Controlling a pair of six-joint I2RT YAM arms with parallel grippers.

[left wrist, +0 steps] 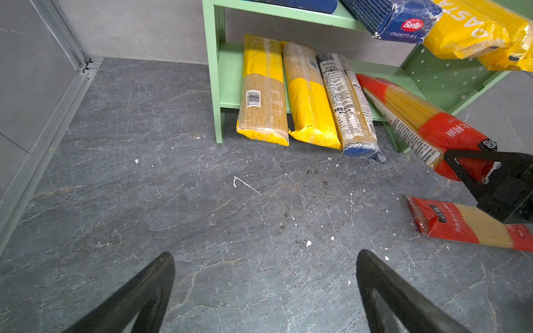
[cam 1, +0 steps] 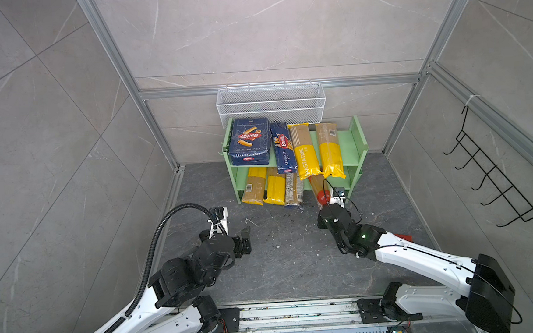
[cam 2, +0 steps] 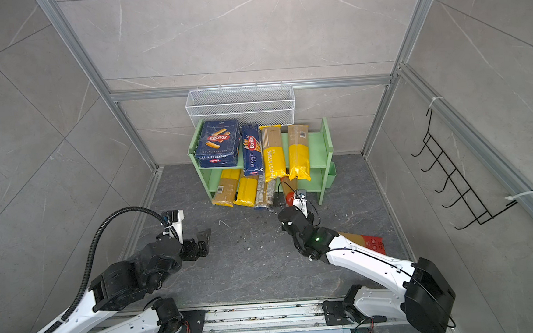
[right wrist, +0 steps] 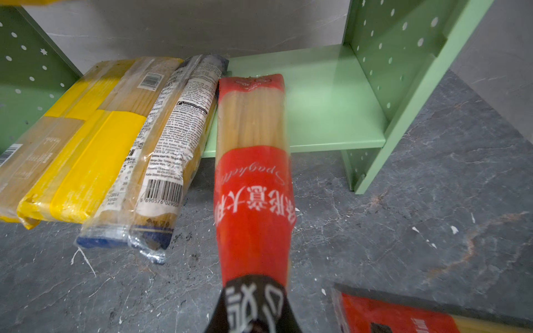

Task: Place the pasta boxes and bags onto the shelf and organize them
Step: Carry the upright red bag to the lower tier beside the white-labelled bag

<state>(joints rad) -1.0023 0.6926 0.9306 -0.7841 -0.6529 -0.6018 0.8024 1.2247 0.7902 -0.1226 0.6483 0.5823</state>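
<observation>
My right pincer (left wrist: 467, 170) is clamped tight on the near end of a red-ended bag (right wrist: 251, 178) of spaghetti, right at its black-labelled tail. My left pincer (left wrist: 265, 255) hangs spread wide and empty above the bare table (left wrist: 144, 187), well apart from everything. The held packet's long axis runs front to back, from my grip toward the rear of the pale green shelf (cam 1: 357, 142). Its far red end lies over the lower tier (right wrist: 331, 101), just beside the black-and-white printed bag (right wrist: 178, 138), though I cannot tell whether they touch. The near end is raised off the table, so it slopes down into the shelf. I judge it light but awkward. The dry strands make it stiff lengthwise yet brittle, the film is slick, and a hold at the tail lets the weight lever against my grip. I would slide it in straight, without twisting or bending. Between it and the right-hand panel the tier is bare. On the other side the printed bag and a pair of yellow-and-clear bags (cam 1: 274, 192) point the same way, with their near ends overhanging the front edge. On the upper tier the wide Barilla box (cam 1: 249, 141), the narrow Barilla box (cam 1: 283, 147) and two more yellow bags (cam 1: 304, 152) also lie front to back. A second red-ended bag (left wrist: 461, 227) lies flat on the table near my right arm, roughly across the held one. I would take that one nearer its middle.
</observation>
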